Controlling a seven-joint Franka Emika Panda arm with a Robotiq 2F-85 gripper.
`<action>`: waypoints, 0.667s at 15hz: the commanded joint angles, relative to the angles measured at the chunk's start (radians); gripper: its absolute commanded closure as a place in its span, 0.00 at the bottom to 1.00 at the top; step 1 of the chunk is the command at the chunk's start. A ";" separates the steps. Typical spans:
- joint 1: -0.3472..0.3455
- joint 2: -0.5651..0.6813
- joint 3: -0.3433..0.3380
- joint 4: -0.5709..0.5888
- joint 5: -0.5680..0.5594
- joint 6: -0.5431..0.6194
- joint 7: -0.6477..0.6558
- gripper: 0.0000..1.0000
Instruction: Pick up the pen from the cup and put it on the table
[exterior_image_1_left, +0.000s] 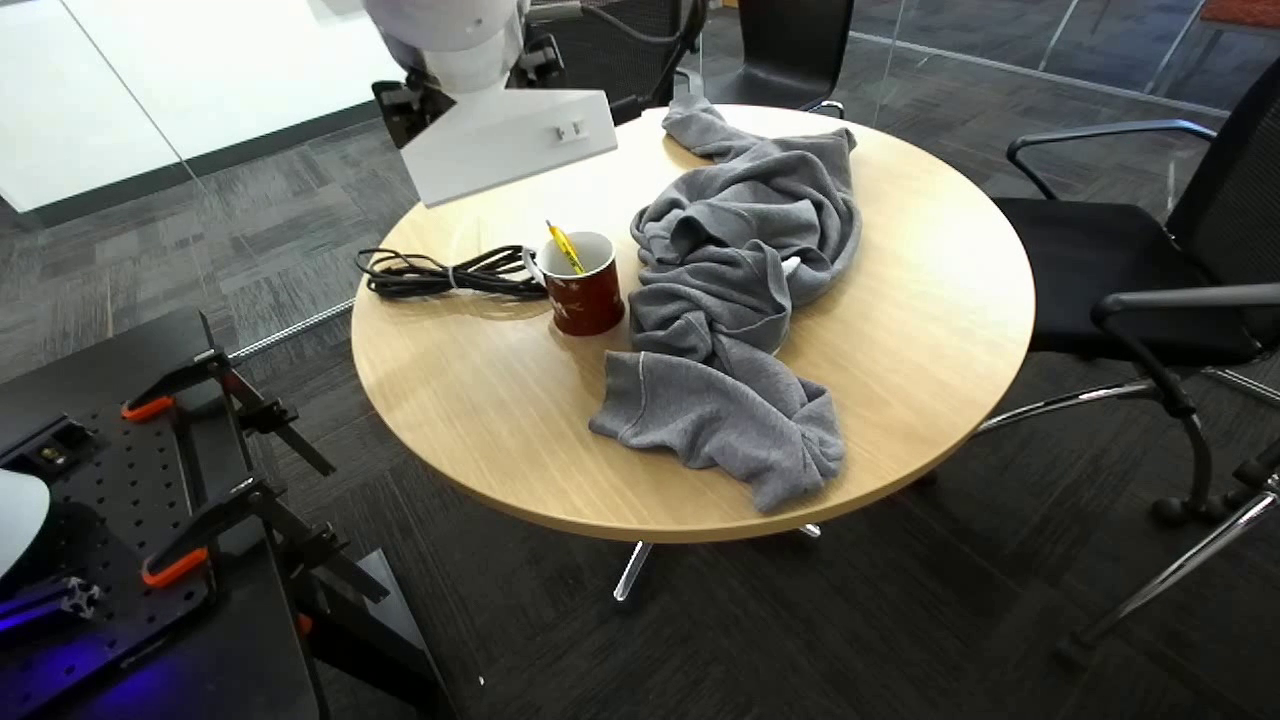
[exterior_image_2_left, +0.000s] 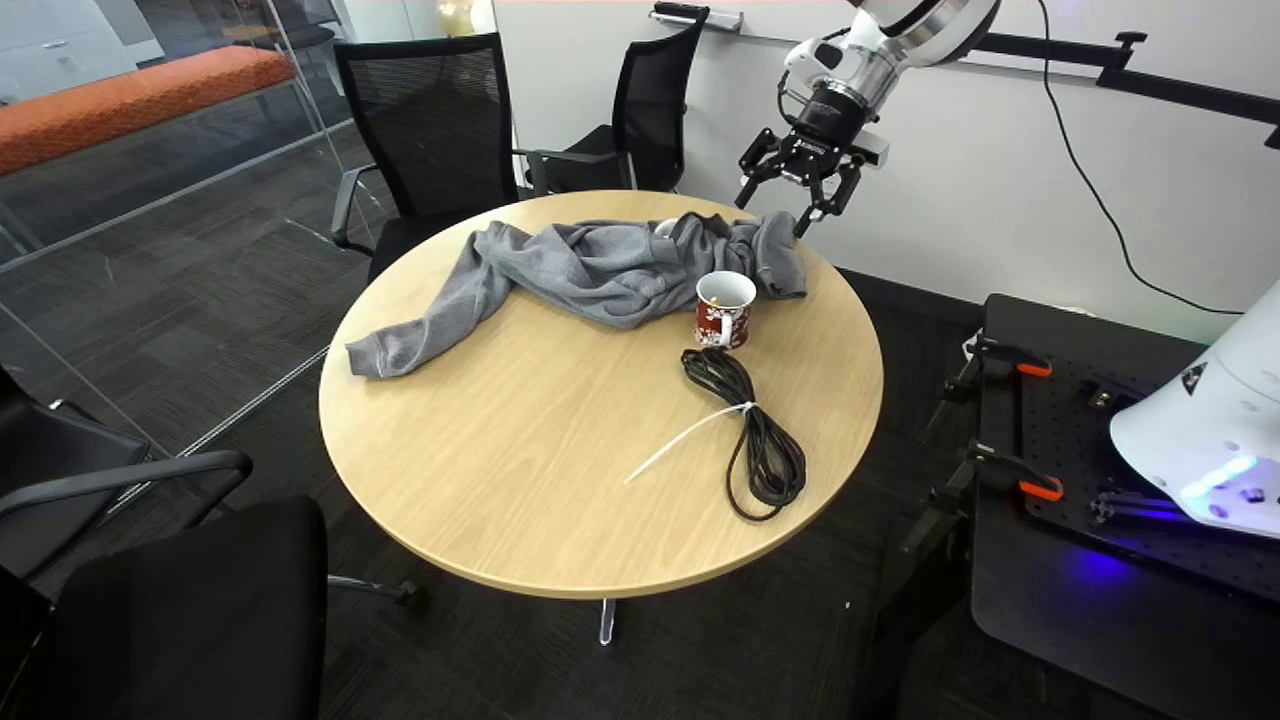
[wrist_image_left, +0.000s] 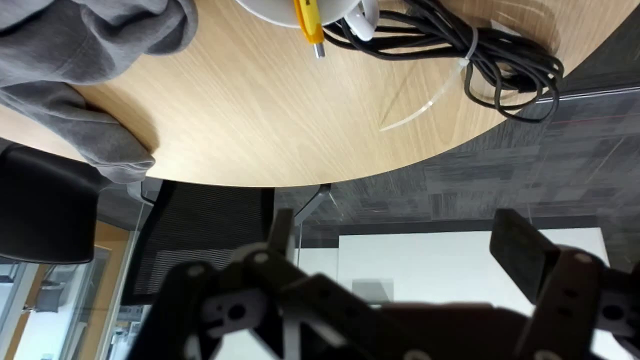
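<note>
The dark red cup (exterior_image_1_left: 588, 303) stands upright on the round light wood table (exterior_image_1_left: 480, 400); it also shows in an exterior view (exterior_image_2_left: 709, 325). A yellow pen (exterior_image_1_left: 564, 247) leans in the cup, its upper end above the rim. In the wrist view the pen (wrist_image_left: 310, 21) and part of the cup's pale rim (wrist_image_left: 272, 11) show at the top edge, with the pen's metal tip pointing toward me. My gripper (exterior_image_2_left: 771, 214) is open and empty, raised beyond the cup near the table's wall-side edge. Its fingers (wrist_image_left: 392, 232) are wide apart in the wrist view, away from the pen.
A grey cloth (exterior_image_1_left: 745, 250) lies bunched beside the cup. A black coiled cable (exterior_image_2_left: 765, 450) with a white tie (exterior_image_2_left: 685, 447) lies on the cup's handle side. Black chairs (exterior_image_1_left: 1110, 270) stand around the table. A black stand with clamps (exterior_image_1_left: 180, 540) is near the table.
</note>
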 joint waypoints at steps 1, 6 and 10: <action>-0.024 0.040 0.022 0.032 -0.022 -0.012 -0.054 0.00; -0.025 0.041 0.030 0.015 -0.059 0.001 -0.024 0.00; -0.021 0.066 0.035 0.030 -0.075 0.009 -0.038 0.00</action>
